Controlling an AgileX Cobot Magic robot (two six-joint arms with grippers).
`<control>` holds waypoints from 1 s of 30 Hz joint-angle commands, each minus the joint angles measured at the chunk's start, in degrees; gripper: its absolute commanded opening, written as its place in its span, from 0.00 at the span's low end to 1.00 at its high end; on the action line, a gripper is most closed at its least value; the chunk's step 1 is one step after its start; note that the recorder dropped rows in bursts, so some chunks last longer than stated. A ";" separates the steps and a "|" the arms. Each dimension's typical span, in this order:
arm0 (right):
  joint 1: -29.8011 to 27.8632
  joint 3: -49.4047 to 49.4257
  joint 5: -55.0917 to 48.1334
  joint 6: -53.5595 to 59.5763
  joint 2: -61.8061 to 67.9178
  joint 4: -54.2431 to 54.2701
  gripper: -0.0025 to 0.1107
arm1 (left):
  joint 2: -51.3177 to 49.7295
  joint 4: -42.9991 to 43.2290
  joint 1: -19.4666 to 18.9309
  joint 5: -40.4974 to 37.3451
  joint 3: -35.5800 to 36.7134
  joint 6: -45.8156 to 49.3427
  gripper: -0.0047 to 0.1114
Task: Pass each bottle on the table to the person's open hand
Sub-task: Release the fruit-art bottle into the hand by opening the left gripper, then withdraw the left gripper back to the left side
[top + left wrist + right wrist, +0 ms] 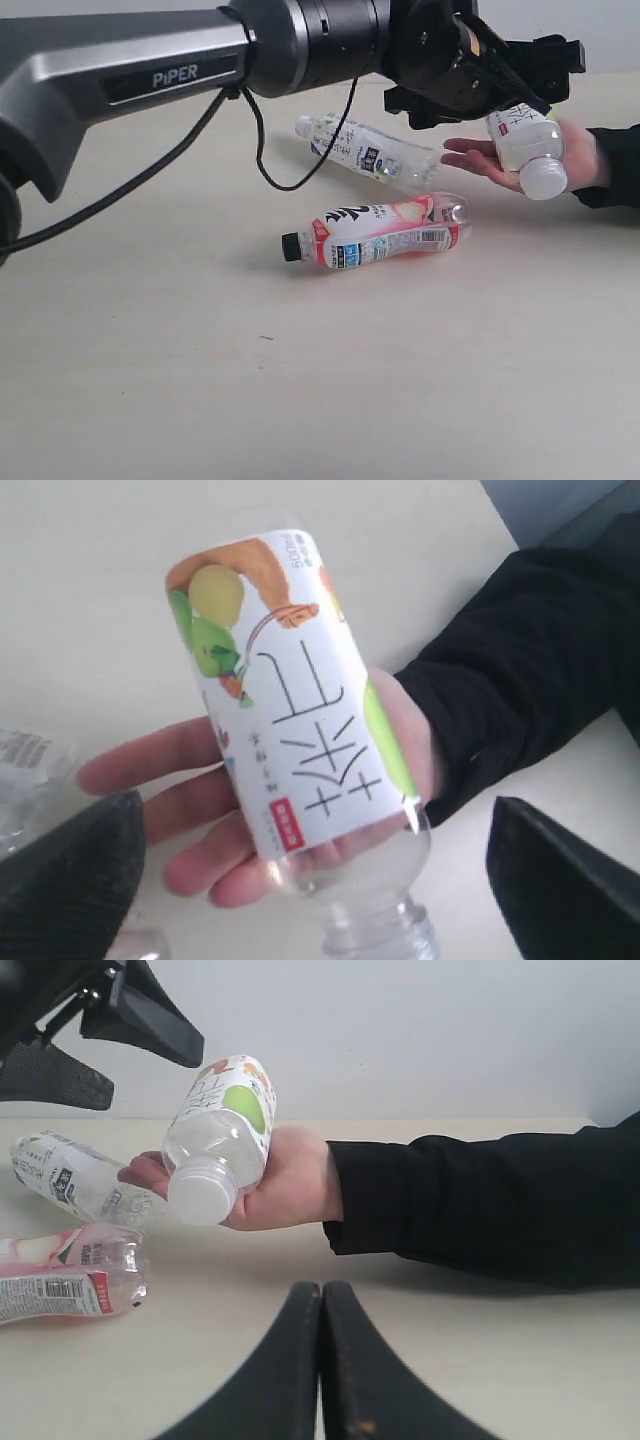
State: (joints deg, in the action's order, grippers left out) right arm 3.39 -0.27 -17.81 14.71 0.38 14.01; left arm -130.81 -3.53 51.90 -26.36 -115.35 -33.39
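A clear bottle with a white-green label (522, 135) (300, 710) (225, 1120) lies on the person's open hand (470, 158) (150, 770) (290, 1175), cap end sticking out past the palm. My left gripper (490, 90) (315, 880) hovers just above it, open, with both black fingers (70, 870) clear of the bottle's sides. A white-blue labelled bottle (365, 152) (70, 1180) and a pink-red one with a black cap (385, 232) (65, 1280) lie on the table (300, 380). My right gripper (322, 1295) is shut and empty, well above the table in front of the hand.
The person's dark sleeve (615, 165) (480, 1200) reaches in from the right edge. The left arm's grey link and its black cable (270, 170) span the back of the table above the lying bottles.
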 commanded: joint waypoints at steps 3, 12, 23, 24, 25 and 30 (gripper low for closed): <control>-0.36 0.27 0.08 0.18 -0.38 -0.28 0.02 | 4.32 0.37 0.02 -11.61 -0.38 8.32 0.79; -0.36 0.27 0.08 0.18 -0.38 -0.28 0.02 | 8.46 5.40 0.02 -27.28 -0.38 16.08 0.79; -0.36 0.27 0.08 0.18 -0.38 -0.28 0.02 | 11.83 8.48 0.02 -39.81 6.11 28.36 0.79; -0.36 0.27 0.08 0.18 -0.38 -0.28 0.02 | 12.25 8.71 0.02 -39.52 7.08 28.82 0.79; -0.36 0.27 0.08 0.18 -0.38 -0.28 0.02 | 12.83 9.12 0.02 -38.89 8.34 28.88 0.79; -0.36 0.27 0.08 0.18 -0.38 -0.28 0.02 | 16.65 9.78 -0.62 -34.39 16.24 30.34 0.79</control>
State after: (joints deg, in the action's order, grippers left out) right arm 3.39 -0.27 -17.81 14.71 0.38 14.01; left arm -116.76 5.75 51.90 -63.30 -102.69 -3.78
